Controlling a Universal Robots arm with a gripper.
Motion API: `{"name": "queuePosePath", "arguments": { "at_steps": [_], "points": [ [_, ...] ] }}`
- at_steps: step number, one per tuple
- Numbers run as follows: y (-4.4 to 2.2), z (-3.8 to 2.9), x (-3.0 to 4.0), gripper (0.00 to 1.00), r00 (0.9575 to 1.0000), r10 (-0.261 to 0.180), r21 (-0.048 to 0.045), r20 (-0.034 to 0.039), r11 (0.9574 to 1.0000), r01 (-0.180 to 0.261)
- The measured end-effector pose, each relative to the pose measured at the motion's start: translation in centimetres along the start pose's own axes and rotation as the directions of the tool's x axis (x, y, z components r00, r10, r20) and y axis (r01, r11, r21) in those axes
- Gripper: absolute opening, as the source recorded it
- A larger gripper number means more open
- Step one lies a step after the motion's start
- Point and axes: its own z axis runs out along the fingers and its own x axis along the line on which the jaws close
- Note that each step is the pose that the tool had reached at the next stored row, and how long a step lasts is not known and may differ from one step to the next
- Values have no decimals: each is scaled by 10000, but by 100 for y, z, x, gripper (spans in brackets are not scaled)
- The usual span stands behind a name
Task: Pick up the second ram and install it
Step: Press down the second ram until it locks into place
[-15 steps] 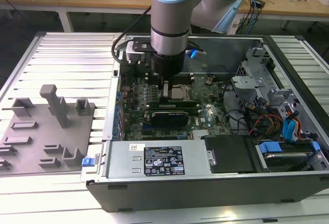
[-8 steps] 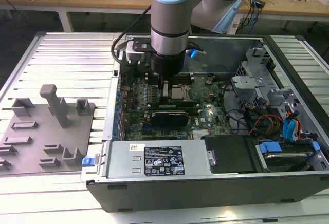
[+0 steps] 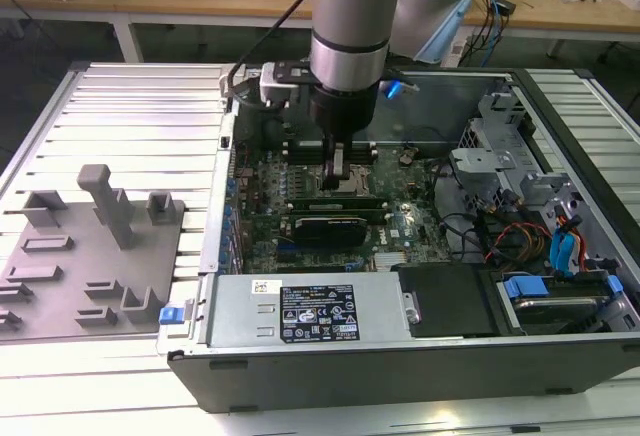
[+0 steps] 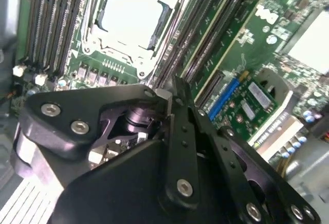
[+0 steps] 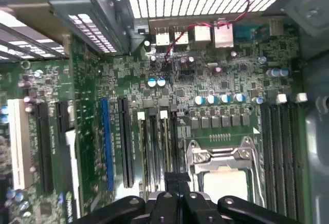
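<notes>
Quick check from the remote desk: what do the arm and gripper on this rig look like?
In the exterior view the arm is a silver-grey cylindrical tube with a pale blue joint cap and a black wrist section; black cables run beside it. The gripper is narrow and dark. In the second wrist view its body is matte black, built of angular linkage plates held by silver screws.

The pincer [image 3: 337, 178] hangs low between the memory slots [image 5: 154, 147] and CPU socket [image 4: 134, 16].
</notes>
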Motion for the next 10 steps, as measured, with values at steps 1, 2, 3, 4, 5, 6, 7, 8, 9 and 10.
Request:
{"name": "queuePosePath", "arguments": {
  "at_steps": [1,2,3,4,5,6,7,8,9,10],
  "points": [
    [-3,-79,-2,11,10000,0,0,-1,10000,0],
    [-3,-143,-4,11,10000,2,1,1,10000,-2],
    [-3,-194,-4,11,10000,1,0,-1,10000,-1],
    [-3,-216,-5,11,10000,0,1,0,10000,0],
    [-3,-218,-5,11,10000,0,1,4,10000,0],
    [-3,-219,-5,11,10000,0,1,2,10000,0],
    [-3,-219,-5,11,10000,0,1,1,10000,0],
    [-3,-220,-5,11,10000,0,1,0,10000,0],
    [-3,-220,-5,11,10000,0,0,0,10000,0],
    [-3,-220,-5,11,10000,1,0,1,10000,-1]
  ]
}}
